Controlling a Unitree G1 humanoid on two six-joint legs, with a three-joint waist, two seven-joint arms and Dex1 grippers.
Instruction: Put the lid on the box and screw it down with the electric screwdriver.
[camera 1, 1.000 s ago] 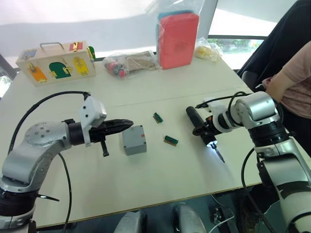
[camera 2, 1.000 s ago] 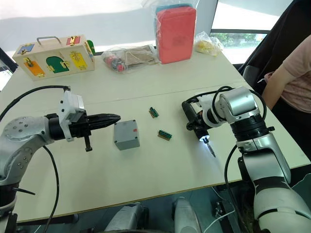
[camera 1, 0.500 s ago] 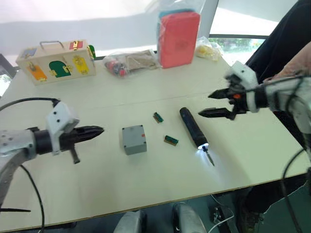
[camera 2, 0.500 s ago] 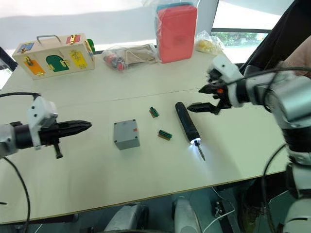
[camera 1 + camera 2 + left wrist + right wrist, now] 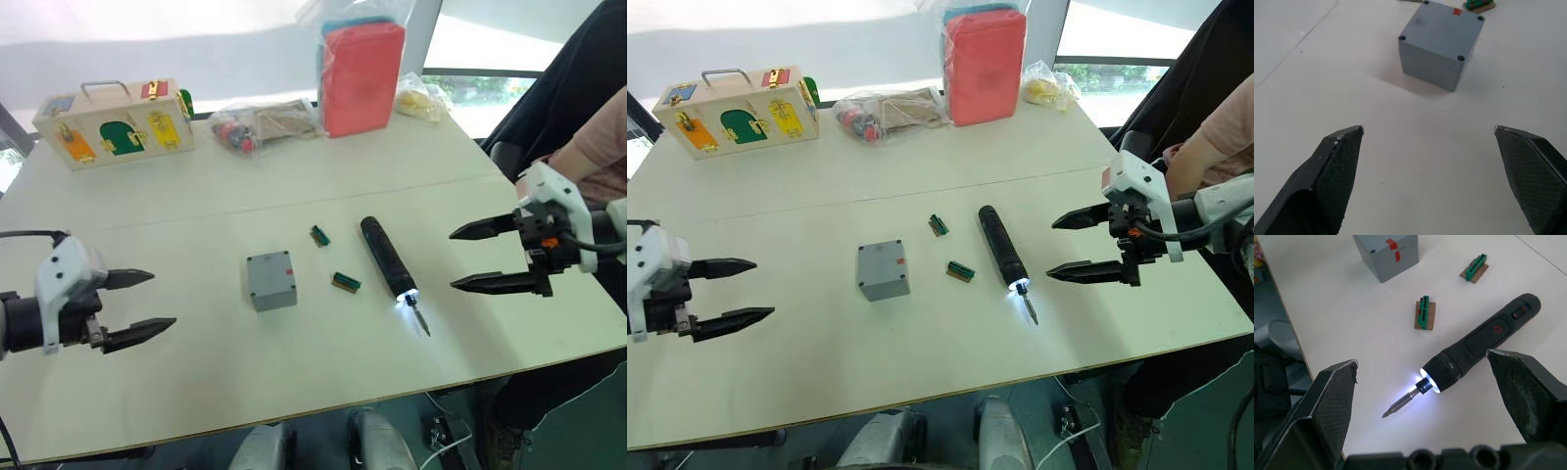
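Observation:
The grey box (image 5: 270, 282) stands in the middle of the table with the lid (image 5: 1442, 35) sitting flat on top, a screw head in each corner and a red mark on it. To its right the black electric screwdriver (image 5: 386, 258) lies on the table, its tip light on and its bit pointing toward the near edge. My left gripper (image 5: 163, 300) hovers open well to the left of the box, holding nothing. On the other side, the right gripper (image 5: 453, 260) is open and empty, to the right of the screwdriver (image 5: 1488, 337).
Two small green bit holders (image 5: 318, 236) (image 5: 344, 283) lie between box and screwdriver. Along the far edge are a wooden latch box (image 5: 116, 122), a clear bag of parts (image 5: 265, 125), a red case (image 5: 361, 78) and a yellow bag (image 5: 419, 98). A person's arm (image 5: 588, 162) is at the right.
My left gripper has opened and drawn back to the left, away from the box. The right gripper has pulled away to the right, leaving the screwdriver lying on the table.

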